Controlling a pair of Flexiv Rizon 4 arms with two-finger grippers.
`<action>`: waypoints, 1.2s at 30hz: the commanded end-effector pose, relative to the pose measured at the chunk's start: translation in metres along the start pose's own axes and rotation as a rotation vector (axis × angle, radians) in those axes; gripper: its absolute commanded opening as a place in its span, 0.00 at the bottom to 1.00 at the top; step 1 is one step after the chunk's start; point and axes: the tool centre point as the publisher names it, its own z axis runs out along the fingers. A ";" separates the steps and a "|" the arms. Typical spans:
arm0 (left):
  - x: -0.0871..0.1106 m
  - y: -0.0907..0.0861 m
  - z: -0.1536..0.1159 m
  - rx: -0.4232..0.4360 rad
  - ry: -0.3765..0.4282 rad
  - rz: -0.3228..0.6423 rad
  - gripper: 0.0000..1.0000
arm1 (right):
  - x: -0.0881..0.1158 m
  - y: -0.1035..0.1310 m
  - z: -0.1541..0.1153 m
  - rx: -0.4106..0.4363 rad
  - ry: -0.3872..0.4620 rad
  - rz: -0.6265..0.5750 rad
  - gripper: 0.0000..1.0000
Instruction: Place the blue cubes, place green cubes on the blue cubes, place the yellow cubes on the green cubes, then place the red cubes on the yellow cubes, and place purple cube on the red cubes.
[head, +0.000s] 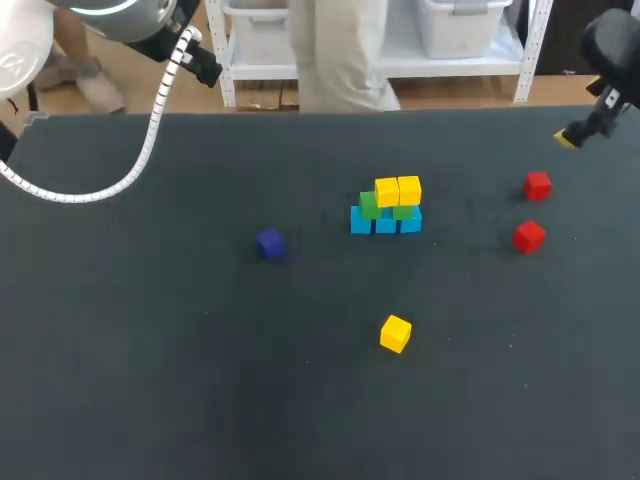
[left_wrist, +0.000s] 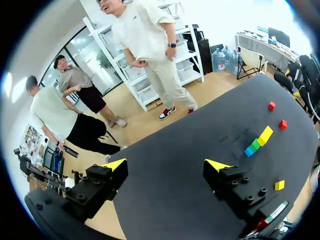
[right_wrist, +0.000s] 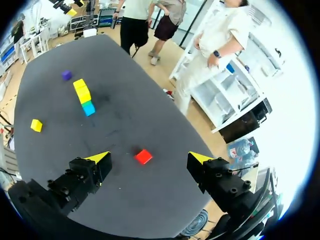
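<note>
text: none legible | labels: none | numbers: none

The table (head: 150, 350) is dark charcoal grey. The blue cubes (head: 386, 222) are a light sky shade, with green cubes (head: 370, 205) and yellow cubes (head: 398, 190) above. The loose cube (head: 395, 333) is yellow, the red cubes (head: 538, 185) bright, the purple cube (head: 269, 243) deep bluish. The fingertips (left_wrist: 116, 164) are yellow on black.

Three light-blue cubes (head: 386, 224) form a row, with two green cubes (head: 370, 205) on them and two yellow cubes (head: 398, 190) on top. From this stack, a purple cube (head: 269, 243) lies left, a loose yellow cube (head: 395, 333) on its near side, two red cubes (head: 529, 236) right
</note>
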 end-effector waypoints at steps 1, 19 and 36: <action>0.000 0.000 0.000 0.001 -0.001 0.001 1.00 | -0.003 -0.008 -0.005 0.055 0.009 0.009 1.00; 0.000 0.000 0.000 0.001 -0.001 0.001 1.00 | -0.005 -0.010 -0.007 0.026 0.035 0.043 1.00; 0.000 0.000 0.000 0.001 -0.001 0.001 1.00 | -0.019 -0.014 -0.001 0.235 -0.250 0.223 1.00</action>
